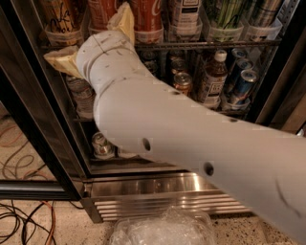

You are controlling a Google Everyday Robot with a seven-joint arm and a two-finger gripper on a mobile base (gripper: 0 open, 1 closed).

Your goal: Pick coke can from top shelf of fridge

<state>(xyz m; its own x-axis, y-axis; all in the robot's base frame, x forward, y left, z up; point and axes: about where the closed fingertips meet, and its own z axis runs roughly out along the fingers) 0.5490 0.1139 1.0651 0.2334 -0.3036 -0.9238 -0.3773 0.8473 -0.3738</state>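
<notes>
The fridge (167,191) stands open in front of me, with black door frames and a steel base grille. Its top shelf (215,44) is a dark wire rack with clear can trays. Two red cans stand there: one (102,12) and, to its right, the coke can (147,14) with white script. My gripper (88,31) is at the shelf's left part, its tan fingers (62,60) spread wide. The left red can shows between them. One finger rises between the two red cans. My white arm hides much of the lower racks.
Water bottles (79,93) stand on the middle rack at left. A brown bottle (213,76), a gold can (183,81) and blue cans (244,83) stand at right. Cans (103,146) sit on the bottom rack. Cables (24,220) and crumpled clear plastic (162,229) lie on the floor.
</notes>
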